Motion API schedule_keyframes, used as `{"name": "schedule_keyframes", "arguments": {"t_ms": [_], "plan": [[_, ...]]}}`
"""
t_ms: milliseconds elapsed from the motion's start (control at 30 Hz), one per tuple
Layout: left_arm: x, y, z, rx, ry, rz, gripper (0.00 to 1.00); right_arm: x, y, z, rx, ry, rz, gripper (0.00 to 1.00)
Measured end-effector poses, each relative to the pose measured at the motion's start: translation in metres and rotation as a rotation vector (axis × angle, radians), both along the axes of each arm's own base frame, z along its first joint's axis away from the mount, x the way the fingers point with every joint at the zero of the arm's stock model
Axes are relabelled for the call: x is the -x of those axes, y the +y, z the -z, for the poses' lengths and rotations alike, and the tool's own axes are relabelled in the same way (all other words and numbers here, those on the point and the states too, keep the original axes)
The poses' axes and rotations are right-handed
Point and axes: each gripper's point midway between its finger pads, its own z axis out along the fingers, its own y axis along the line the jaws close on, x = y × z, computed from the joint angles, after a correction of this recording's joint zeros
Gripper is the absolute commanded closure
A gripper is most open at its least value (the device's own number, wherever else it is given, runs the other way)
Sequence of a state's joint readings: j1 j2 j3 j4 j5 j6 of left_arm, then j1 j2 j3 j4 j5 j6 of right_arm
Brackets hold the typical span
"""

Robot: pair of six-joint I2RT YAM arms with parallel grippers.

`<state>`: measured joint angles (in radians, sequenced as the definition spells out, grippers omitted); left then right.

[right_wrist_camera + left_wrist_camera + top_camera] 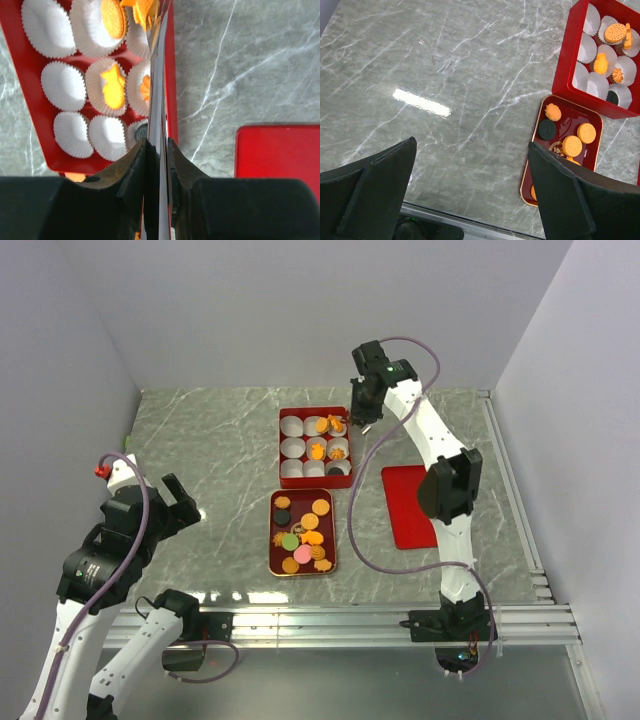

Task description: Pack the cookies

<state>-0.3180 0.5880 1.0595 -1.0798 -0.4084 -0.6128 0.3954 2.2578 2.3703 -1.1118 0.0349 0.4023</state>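
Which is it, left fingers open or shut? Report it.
Open. On the left gripper the fingers stand wide apart, only table between them, nothing held.

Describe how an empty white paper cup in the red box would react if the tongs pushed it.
The empty cup has thin pleated walls, so it would probably crumple rather than resist. It looks very light, so the tongs could easily drag it. Neighbouring cups and the red box wall sit close, which should limit tipping.
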Motion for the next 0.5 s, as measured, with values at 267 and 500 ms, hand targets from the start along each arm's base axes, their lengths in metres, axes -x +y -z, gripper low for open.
{"name": "schedule_keyframes", "arguments": {"t_ms": [267,500], "plan": [[-0.002,-0.001,0.003,-0.006,0.019,0.001,0.01,0.066,-0.009,-0.043,-0.067,-0.015,-0.057,0.68],[-0.003,-0.001,0.004,-0.008,0.026,0.001,0.01,0.151,0.014,-0.077,-0.115,-0.058,-0.215,0.54]]}}
